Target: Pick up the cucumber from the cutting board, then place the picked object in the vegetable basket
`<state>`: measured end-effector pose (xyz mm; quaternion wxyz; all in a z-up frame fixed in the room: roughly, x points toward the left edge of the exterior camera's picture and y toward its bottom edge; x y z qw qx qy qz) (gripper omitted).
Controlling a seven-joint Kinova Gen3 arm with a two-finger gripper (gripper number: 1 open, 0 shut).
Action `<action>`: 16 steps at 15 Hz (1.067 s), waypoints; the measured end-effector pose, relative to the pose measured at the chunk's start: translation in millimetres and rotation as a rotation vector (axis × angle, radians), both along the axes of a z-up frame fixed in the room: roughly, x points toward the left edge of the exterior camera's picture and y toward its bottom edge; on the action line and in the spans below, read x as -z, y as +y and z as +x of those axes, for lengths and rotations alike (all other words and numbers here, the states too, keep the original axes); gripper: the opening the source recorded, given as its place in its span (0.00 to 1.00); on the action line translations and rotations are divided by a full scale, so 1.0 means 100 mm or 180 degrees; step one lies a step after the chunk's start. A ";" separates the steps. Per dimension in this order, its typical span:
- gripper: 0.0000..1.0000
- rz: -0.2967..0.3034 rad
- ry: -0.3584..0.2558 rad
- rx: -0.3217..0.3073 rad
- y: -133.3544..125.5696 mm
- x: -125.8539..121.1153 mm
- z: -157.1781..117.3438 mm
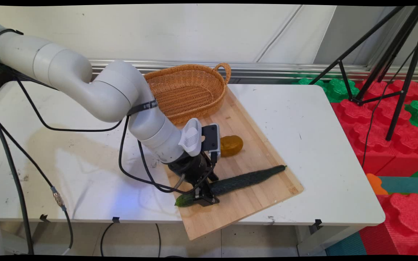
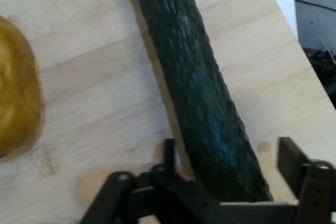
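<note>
- Looking down from the main view, the pincer is lowered onto the wooden board, straddling the cucumber near its pale, stubby end. A yellow-brown lump lies just behind the pincer, and the wicker basket sits well beyond it, with nothing visible inside.
- Seen from the hand view, the pincer is spread open, one finger beside the cucumber and the other clear of it; nothing is gripped yet, and the cucumber rests flat on the board.
</note>
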<state>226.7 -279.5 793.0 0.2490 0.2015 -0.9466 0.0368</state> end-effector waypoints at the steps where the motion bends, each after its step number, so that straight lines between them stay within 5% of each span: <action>1: 0.00 -0.0006 -0.0005 -0.0004 0.00 0.01 -0.01; 9: 0.00 0.0003 0.0053 -0.0096 -0.01 -0.03 0.01; 16: 0.00 0.0071 0.0286 -0.0207 0.08 -0.32 0.24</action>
